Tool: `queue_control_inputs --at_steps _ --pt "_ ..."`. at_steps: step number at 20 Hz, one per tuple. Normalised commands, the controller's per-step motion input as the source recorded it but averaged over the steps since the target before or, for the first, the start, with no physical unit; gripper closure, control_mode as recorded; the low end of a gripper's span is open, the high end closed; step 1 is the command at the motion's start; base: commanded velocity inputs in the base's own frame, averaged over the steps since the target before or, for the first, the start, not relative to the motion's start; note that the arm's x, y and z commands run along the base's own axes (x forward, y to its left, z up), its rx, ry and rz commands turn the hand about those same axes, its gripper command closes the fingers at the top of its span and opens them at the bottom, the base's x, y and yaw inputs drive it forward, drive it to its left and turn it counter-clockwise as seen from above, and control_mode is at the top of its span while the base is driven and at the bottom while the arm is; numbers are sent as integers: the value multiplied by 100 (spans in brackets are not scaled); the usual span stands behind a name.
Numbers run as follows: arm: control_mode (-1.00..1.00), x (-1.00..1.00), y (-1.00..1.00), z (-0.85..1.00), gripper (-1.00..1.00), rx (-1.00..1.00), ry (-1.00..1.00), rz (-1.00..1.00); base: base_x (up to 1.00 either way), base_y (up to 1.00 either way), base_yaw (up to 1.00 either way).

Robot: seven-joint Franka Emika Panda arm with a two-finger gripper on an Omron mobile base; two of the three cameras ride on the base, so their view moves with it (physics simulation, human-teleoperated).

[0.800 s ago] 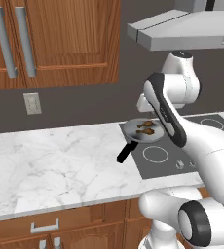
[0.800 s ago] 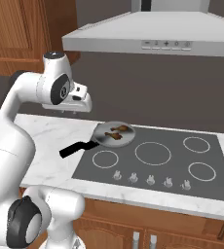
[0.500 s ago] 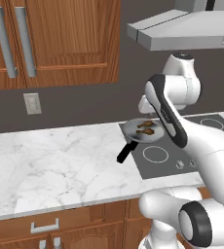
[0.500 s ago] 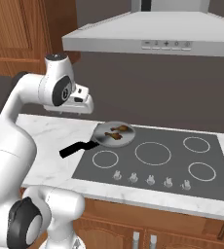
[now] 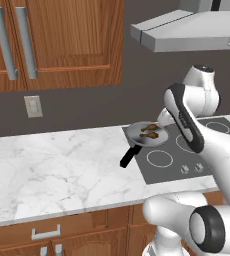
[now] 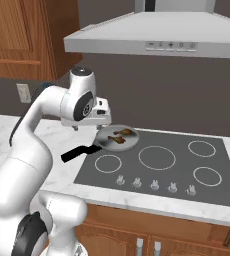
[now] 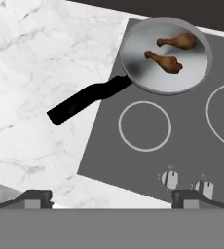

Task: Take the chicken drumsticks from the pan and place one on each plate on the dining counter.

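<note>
The grey pan (image 7: 148, 73) rests on the back left burner of the black cooktop, its black handle (image 7: 84, 99) sticking out over the marble counter. Two brown chicken drumsticks (image 7: 178, 41) (image 7: 165, 62) lie side by side in it, also seen as drumsticks (image 6: 120, 136) and drumsticks (image 5: 149, 131). My gripper (image 6: 89, 127) hangs above the counter just left of the pan (image 6: 106, 143), apart from it. In the hand view the gripper (image 7: 115, 198) is open, its jaws wide apart and holding nothing. The plates and the dining counter are out of view.
The cooktop (image 6: 162, 172) has several ring burners and a row of knobs (image 6: 154, 185) along its front. A range hood (image 6: 152, 37) hangs overhead. White marble counter (image 5: 52, 165) stretches to the left under wooden cabinets (image 5: 62, 40).
The hand has shifted slightly right and down, closer to the pan. The pan and drumsticks have not moved.
</note>
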Motion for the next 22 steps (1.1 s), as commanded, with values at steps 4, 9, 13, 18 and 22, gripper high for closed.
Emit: queue_control_inputs --at_steps 4,9,13,18,22 --pt "-100 41 -28 -38 -100 -10 3 19 0 0 0" --pt "-100 67 -9 -38 -100 -12 5 8 0 0 0" --pt "-100 72 -1 -43 -100 -8 0 5 0 0 0" --pt "-100 65 -7 -41 -100 0 0 7 0 0 0" --pt "-100 58 -12 -38 -100 0 0 5 0 0 0"
